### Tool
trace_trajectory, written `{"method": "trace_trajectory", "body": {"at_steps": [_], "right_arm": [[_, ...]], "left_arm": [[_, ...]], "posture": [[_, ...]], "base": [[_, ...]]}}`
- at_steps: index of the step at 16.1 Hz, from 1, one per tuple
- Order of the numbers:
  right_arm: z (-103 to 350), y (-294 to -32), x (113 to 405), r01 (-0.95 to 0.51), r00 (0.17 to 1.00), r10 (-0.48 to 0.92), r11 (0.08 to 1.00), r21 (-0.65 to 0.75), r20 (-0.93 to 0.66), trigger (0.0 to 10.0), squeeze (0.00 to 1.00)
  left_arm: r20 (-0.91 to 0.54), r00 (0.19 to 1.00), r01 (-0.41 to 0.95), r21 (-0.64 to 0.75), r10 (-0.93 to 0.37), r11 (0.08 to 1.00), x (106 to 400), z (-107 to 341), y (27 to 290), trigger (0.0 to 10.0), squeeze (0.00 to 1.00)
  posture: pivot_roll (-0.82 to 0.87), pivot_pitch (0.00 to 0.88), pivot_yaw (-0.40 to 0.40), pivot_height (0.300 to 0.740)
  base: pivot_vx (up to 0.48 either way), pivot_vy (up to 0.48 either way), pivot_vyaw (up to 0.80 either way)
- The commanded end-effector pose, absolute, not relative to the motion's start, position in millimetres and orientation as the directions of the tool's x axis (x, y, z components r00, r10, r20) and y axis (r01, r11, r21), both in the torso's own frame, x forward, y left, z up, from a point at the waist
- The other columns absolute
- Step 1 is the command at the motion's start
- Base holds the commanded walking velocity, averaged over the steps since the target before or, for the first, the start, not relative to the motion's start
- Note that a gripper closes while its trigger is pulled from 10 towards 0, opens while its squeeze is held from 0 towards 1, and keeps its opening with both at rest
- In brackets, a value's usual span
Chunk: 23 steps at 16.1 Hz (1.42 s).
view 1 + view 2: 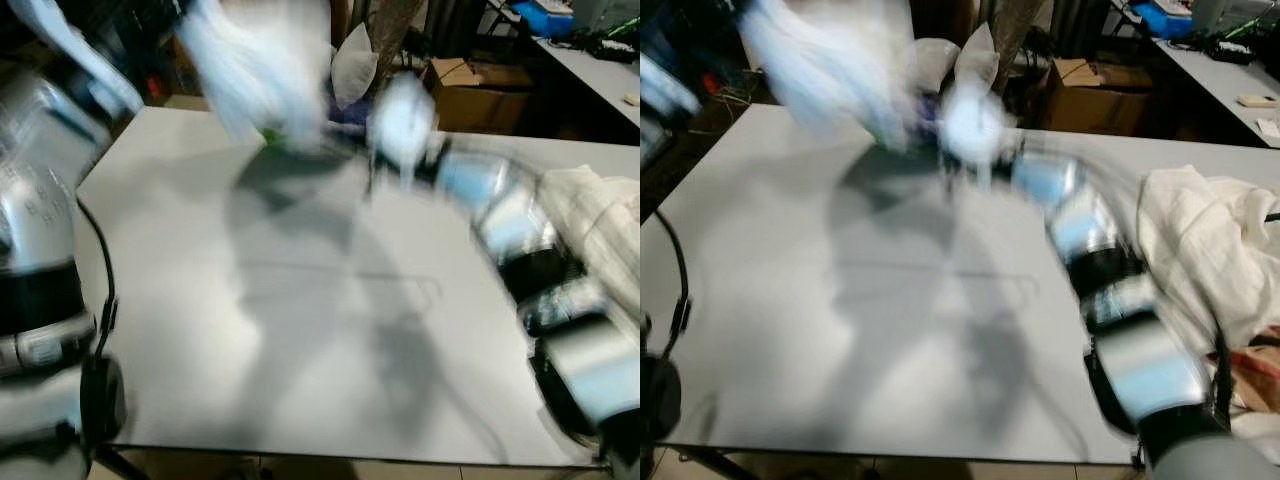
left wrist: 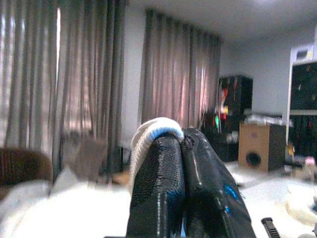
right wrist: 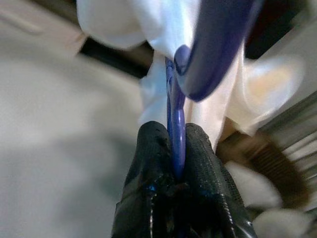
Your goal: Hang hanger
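Note:
A purple hanger [image 3: 213, 54] carries a white garment [image 1: 255, 70], held blurred above the far side of the grey table [image 1: 200, 350]. My right gripper [image 3: 177, 144] is shut on a thin purple bar of the hanger, with white cloth just behind it. The right arm [image 1: 500, 210] reaches from the lower right across the table to the garment. My left gripper [image 2: 181, 141] is shut, pinching a white cloth edge with blue trim [image 2: 148, 130]. The left arm [image 1: 40, 200] rises along the table's left side. Both head views are smeared by motion.
A pile of white cloth [image 1: 1210, 250] lies on the table's right side. Behind the table stand a cardboard box [image 1: 470, 95] and dark clutter. Another table [image 1: 600, 70] runs along the back right. Curtains [image 2: 74, 74] hang in the left wrist view.

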State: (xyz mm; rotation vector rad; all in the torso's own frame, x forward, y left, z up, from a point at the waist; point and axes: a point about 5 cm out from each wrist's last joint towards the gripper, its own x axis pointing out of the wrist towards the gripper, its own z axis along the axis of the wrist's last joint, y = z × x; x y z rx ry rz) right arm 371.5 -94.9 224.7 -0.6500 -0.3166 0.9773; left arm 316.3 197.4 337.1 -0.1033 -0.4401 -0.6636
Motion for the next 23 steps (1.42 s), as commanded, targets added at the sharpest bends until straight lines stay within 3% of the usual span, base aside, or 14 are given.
{"method": "trace_trajectory", "body": {"at_steps": [1, 2, 3, 4, 9, 13, 15, 16, 17, 22, 23], "right_arm": [[217, -96, 361, -0.696, 0.468, 0.880, 0.310, -0.648, -0.082, 10.0, 0.00], [205, -98, 355, -0.733, 0.442, 0.888, 0.277, -0.621, -0.126, 10.0, 0.00], [177, -107, 333, -0.821, 0.352, 0.898, 0.162, -0.548, -0.262, 10.0, 0.00], [171, -111, 327, -0.840, 0.326, 0.897, 0.131, -0.527, -0.297, 10.0, 0.00], [170, -150, 287, -0.906, 0.214, 0.846, -0.014, -0.422, -0.488, 10.0, 0.00], [190, -186, 256, -0.935, 0.190, 0.768, -0.050, -0.352, -0.612, 10.0, 0.00], [208, -204, 245, -0.943, 0.219, 0.756, 0.001, -0.334, -0.617, 10.0, 0.00], [218, -212, 240, -0.945, 0.238, 0.764, 0.040, -0.325, -0.600, 10.0, 0.00], [226, -217, 236, -0.943, 0.267, 0.763, 0.080, -0.324, -0.589, 10.0, 0.00], [234, -238, 225, -0.867, 0.491, 0.688, 0.328, -0.375, -0.534, 10.0, 0.00], [229, -237, 229, -0.809, 0.587, 0.674, 0.478, -0.341, -0.449, 10.0, 0.00]], "left_arm": [[0.337, 0.727, 0.623, 0.042, -0.598, 0.781, 317, 315, 186, 10.0, 0.00], [0.288, 0.751, 0.613, 0.033, -0.594, 0.790, 318, 301, 184, 10.0, 0.00], [0.104, 0.817, 0.562, 0.071, -0.567, 0.824, 319, 256, 181, 10.0, 0.00], [0.046, 0.840, 0.534, 0.099, -0.540, 0.840, 320, 242, 182, 10.0, 0.00], [-0.080, 0.973, 0.232, 0.244, -0.218, 0.942, 337, 211, 223, 10.0, 0.00], [-0.224, 0.941, 0.320, 0.347, -0.253, 0.882, 329, 184, 238, 10.0, 0.00], [-0.255, 0.888, 0.443, 0.251, -0.383, 0.860, 319, 181, 225, 10.0, 0.00], [-0.268, 0.814, 0.566, 0.163, -0.516, 0.808, 308, 184, 210, 10.0, 0.73], [-0.292, 0.754, 0.640, 0.130, -0.588, 0.757, 297, 185, 201, 10.0, 1.00], [-0.426, 0.619, 0.775, 0.198, -0.660, 0.600, 270, 206, 207, 10.0, 1.00], [-0.368, 0.593, 0.804, 0.207, -0.717, 0.558, 264, 229, 211, 10.0, 1.00]], "posture": [[0.00, 0.000, -0.016, 0.740], [0.00, 0.000, -0.009, 0.740], [-0.01, 0.000, 0.002, 0.740], [-0.01, 0.000, 0.002, 0.740], [-0.04, 0.000, 0.021, 0.740], [-0.04, 0.000, 0.028, 0.740], [-0.05, 0.000, 0.034, 0.740], [-0.05, 0.000, 0.033, 0.740], [-0.05, 0.000, 0.031, 0.740], [-0.04, 0.000, 0.019, 0.740], [-0.02, 0.000, 0.010, 0.740]], "base": [[0.000, 0.000, 0.00], [0.000, 0.000, 0.00], [0.000, 0.000, 0.00], [0.000, 0.000, 0.00], [0.000, 0.000, 0.00], [0.000, 0.000, 0.00], [0.000, 0.000, 0.00], [0.000, 0.000, 0.00], [0.000, 0.000, 0.00], [0.000, 0.000, 0.00], [0.000, 0.000, 0.00]]}}
